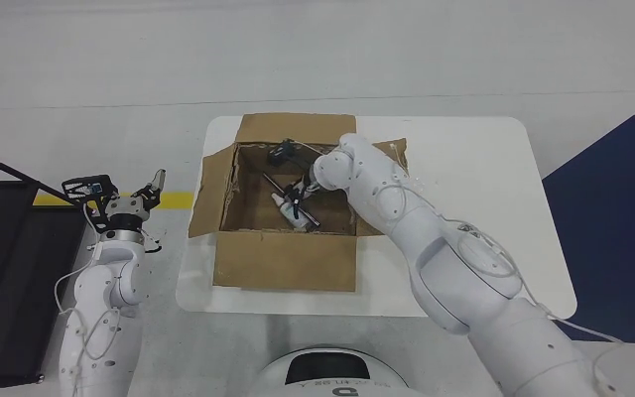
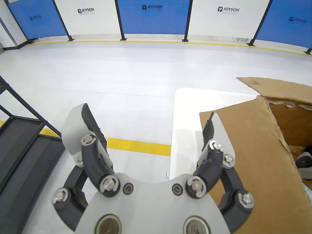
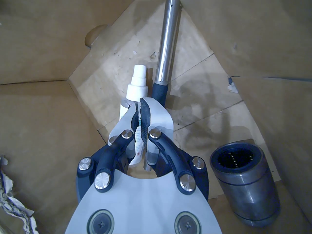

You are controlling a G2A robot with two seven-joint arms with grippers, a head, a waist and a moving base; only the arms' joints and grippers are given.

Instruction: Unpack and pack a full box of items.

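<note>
The right gripper [image 3: 141, 102] is deep inside the open cardboard box [image 3: 36, 122], its fingers drawn together to a thin slit. Directly under them lies a white spray bottle [image 3: 136, 83], cap pointing away from the gripper. A steel rod with a dark grip [image 3: 168, 47] lies alongside the bottle, apparently touching it and running under one finger. Print from the bottle's label shows through the slit, but whether the pads pinch anything cannot be told. They look to sit above the bottle rather than around it. A dark linear bearing [image 3: 243, 186] stands to one side of the gripper's base, apart from the other two items.

The left gripper [image 2: 148, 110] is spread wide and holds nothing. It is off the white table [image 2: 185, 113], just outside the box's side flap [image 2: 243, 147].

The unpacking appears under way, with three items still in the box and a round metal one out on the table, mostly hidden behind the right arm.

The main risk is the closeness of bottle and rod. If the fingers open and descend here, one finger would likely land on the rod, either taking both items or levering the rod away. The bottle is round and smooth, so an off-centre squeeze could make it roll or squirt out. The box walls are close around the wrist, so a tilted lift might snag the rod's far end in the corner or drag the box across the table.
</note>
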